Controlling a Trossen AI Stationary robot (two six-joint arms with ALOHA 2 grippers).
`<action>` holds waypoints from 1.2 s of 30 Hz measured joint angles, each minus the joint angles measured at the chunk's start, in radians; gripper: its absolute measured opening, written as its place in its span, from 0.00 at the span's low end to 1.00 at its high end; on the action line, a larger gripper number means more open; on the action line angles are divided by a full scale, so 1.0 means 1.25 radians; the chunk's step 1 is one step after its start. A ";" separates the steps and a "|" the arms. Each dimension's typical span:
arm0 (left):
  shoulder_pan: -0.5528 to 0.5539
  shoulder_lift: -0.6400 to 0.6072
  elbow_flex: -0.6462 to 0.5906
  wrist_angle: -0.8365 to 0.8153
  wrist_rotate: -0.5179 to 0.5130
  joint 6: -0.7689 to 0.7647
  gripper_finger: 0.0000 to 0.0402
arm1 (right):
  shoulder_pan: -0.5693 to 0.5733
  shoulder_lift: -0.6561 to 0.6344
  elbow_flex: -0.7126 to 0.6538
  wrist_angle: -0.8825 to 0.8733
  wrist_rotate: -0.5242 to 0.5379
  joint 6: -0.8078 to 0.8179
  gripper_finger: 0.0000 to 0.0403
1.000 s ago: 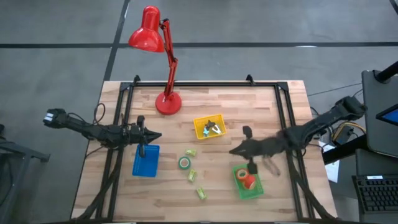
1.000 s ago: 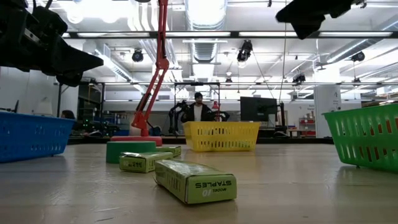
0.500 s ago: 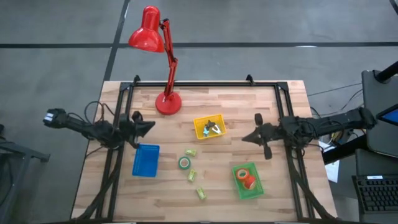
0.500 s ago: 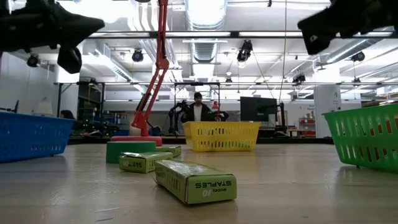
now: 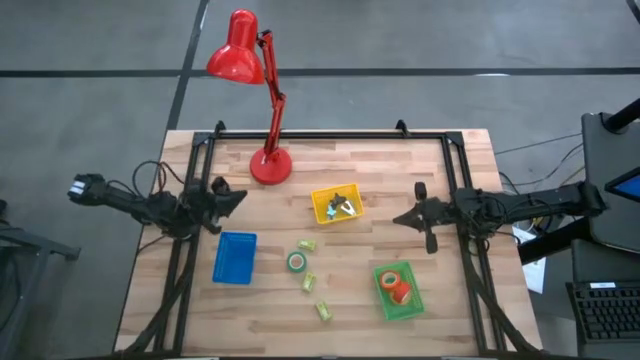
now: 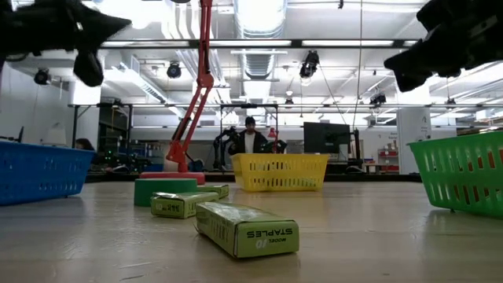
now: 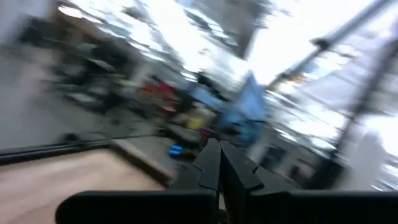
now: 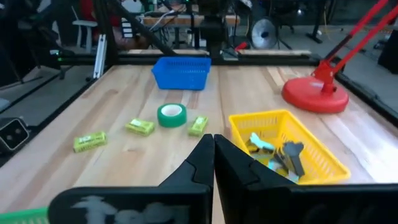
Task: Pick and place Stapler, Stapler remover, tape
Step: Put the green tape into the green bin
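A green tape roll lies flat on the wood near the table's middle. An orange tape roll and a red tape roll lie in the green basket. The yellow basket holds a dark tool and a pale teal one. A yellow roll does not show. My left gripper hangs shut above the table's left side, beyond the blue basket. My right gripper hangs shut between the yellow and green baskets.
A red desk lamp stands on its base at the far edge. Lime-green staple boxes lie around the green roll. A black frame runs along the table's sides. A person stands in the room beyond.
My left gripper has risen from above the blue basket and drawn back toward the table's far left. My right gripper has pulled away from over the green basket, toward the far and right edges, and has levelled out. Nothing on the table has moved.
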State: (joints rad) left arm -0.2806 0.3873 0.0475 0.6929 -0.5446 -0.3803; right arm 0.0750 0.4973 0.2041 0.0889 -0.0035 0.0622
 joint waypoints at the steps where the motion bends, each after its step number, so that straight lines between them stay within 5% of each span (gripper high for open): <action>1: 0.000 0.016 0.012 -0.002 0.037 -0.005 0.01 | 0.000 0.000 -0.006 -0.001 0.000 0.009 0.02; 7: -0.009 0.208 0.141 -0.180 0.070 -0.118 0.09 | 0.000 0.001 -0.008 -0.002 0.008 0.004 0.02; 18: -0.021 0.620 0.496 -0.766 0.071 -0.258 0.41 | 0.001 0.003 0.020 -0.004 -0.001 0.007 0.02; 26: -0.036 0.860 0.690 -0.958 0.119 -0.234 0.47 | 0.001 0.003 0.021 -0.007 -0.004 0.007 0.02; 36: -0.038 0.993 0.736 -0.952 0.189 -0.235 0.47 | 0.001 0.003 0.012 -0.008 -0.022 0.046 0.02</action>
State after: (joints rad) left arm -0.3283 1.6279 0.9672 -0.4973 -0.3084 -0.6743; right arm 0.0757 0.5011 0.2195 0.0784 -0.0310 0.1199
